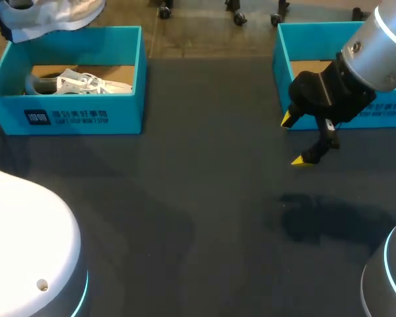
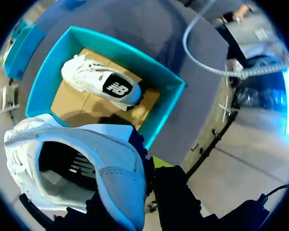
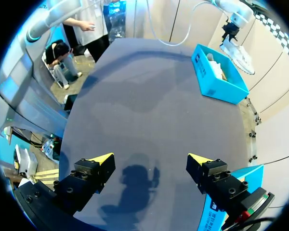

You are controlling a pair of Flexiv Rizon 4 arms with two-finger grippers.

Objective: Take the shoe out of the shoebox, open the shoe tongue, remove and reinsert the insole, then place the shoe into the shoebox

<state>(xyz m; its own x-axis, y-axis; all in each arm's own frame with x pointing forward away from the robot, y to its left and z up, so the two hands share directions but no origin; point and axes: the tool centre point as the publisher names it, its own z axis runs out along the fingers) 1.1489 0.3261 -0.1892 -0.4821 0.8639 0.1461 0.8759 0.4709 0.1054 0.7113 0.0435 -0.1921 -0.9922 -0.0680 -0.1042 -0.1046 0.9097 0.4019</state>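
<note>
head view: the shoe (image 1: 53,16) hangs above the left shoebox (image 1: 72,109). left wrist view: the left tool (image 2: 148,168) pinches its heel collar. right wrist view: the right tool (image 3: 149,159) gapes empty over the desk (image 3: 149,96). tongue and insole work looks done; next, lower it into the left shoebox.

White shoe (image 2: 113,166) held above open teal shoebox (image 1: 86,112), second shoe (image 1: 79,84) seemingly sideways inside
</note>
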